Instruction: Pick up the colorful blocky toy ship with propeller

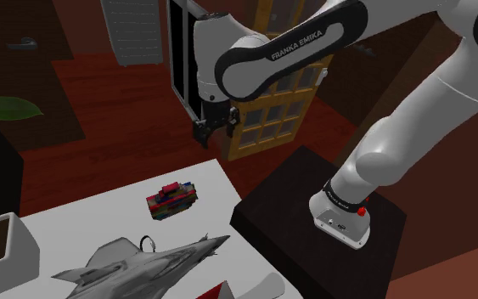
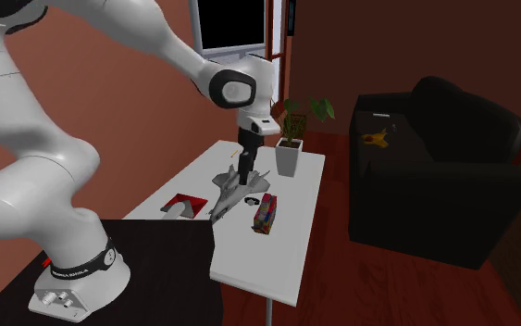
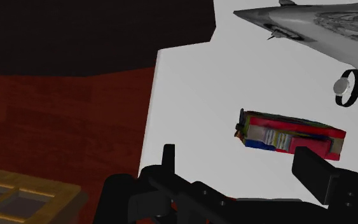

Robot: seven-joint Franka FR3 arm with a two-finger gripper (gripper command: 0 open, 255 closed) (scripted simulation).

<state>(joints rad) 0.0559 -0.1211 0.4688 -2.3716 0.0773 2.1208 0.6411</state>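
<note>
The blocky toy ship in red, blue, green and yellow lies on its side on the white table, near the edge by the stand. My gripper hangs well above it, toward the shoulder view's upper right, and holds nothing. In the wrist view the ship lies beyond the open gripper, closer to one finger than to the other. In the second exterior view the gripper hovers over the table behind the ship.
A grey toy jet lies beside the ship, with a small dark ring between them. A white planter stands at the table's far end. A red-and-white object lies near the stand. A black sofa stands beyond the table.
</note>
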